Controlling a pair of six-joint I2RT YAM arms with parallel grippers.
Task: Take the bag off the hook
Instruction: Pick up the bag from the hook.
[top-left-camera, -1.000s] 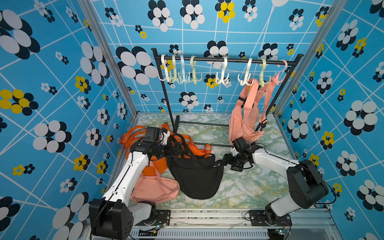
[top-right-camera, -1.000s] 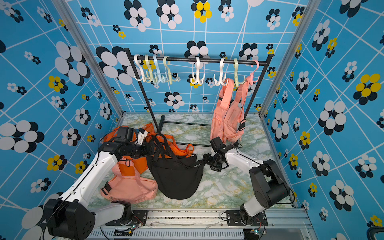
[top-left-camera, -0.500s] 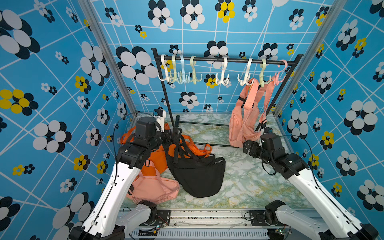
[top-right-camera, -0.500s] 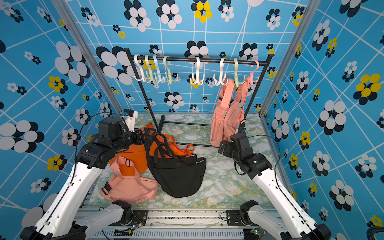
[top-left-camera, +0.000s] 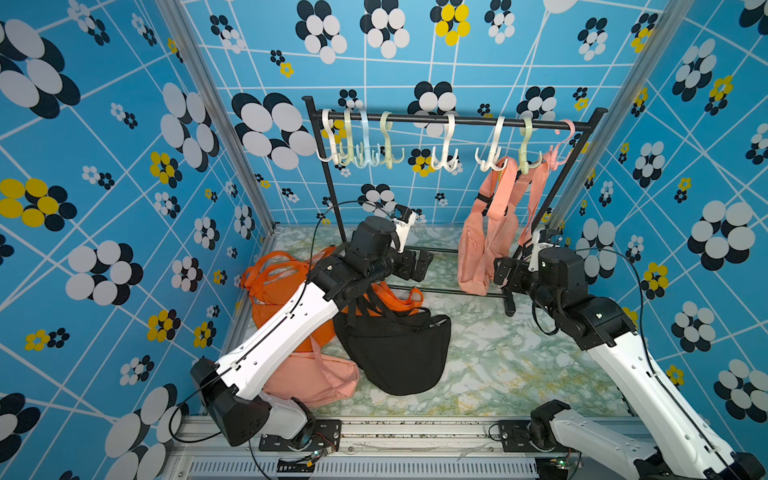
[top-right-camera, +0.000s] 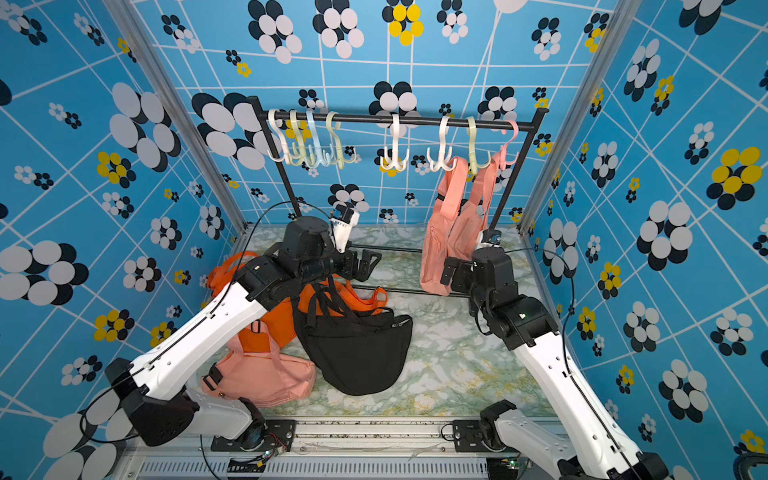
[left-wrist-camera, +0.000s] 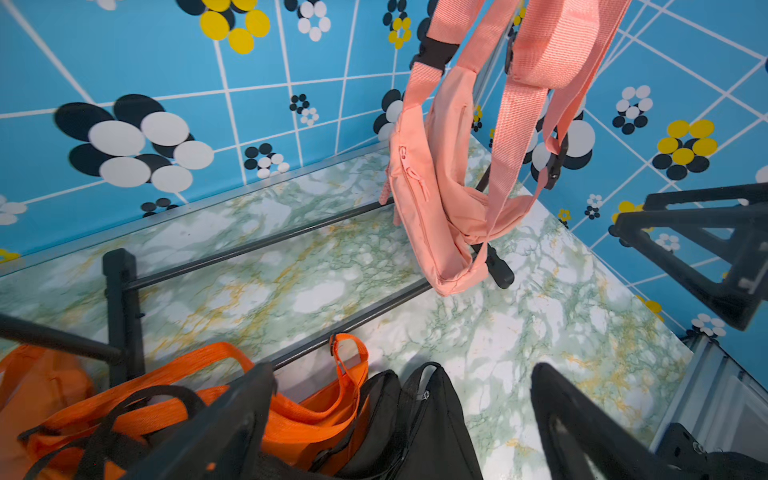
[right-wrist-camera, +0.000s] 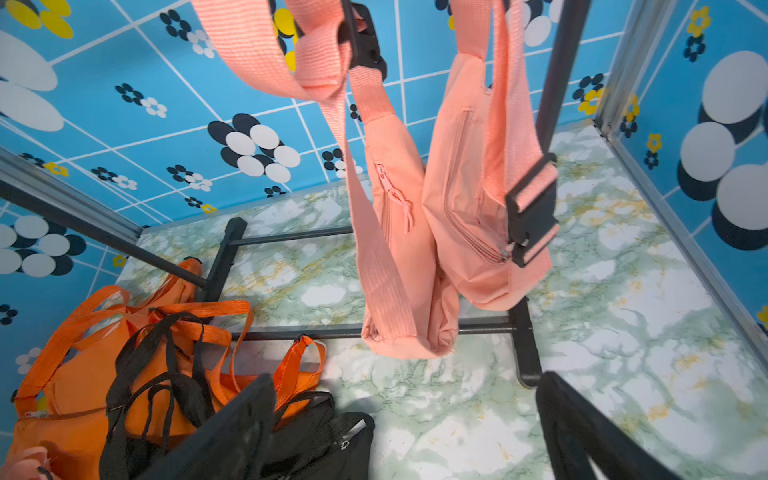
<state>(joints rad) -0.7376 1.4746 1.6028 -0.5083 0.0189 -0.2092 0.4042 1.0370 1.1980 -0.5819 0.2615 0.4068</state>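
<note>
The peach bag (top-left-camera: 486, 245) hangs by its straps from the hooks (top-left-camera: 527, 143) at the right end of the black rail (top-left-camera: 473, 121). Its long axis is upright, with the straps up and the pouch bottom down near the rack's lower bar (right-wrist-camera: 324, 332). In the right wrist view two pouches (right-wrist-camera: 407, 257) are pressed together; one bag or two, I cannot tell. The right gripper (top-left-camera: 508, 272) is just beside the pouch, jaws spread wide and empty. The left gripper (top-left-camera: 417, 266) is well apart from it. Its jaws are also wide and hold nothing, and it is above the black bag (top-left-camera: 399, 353) and orange bag (top-left-camera: 282, 291) lying on the worktop (top-left-camera: 498, 365).
</note>
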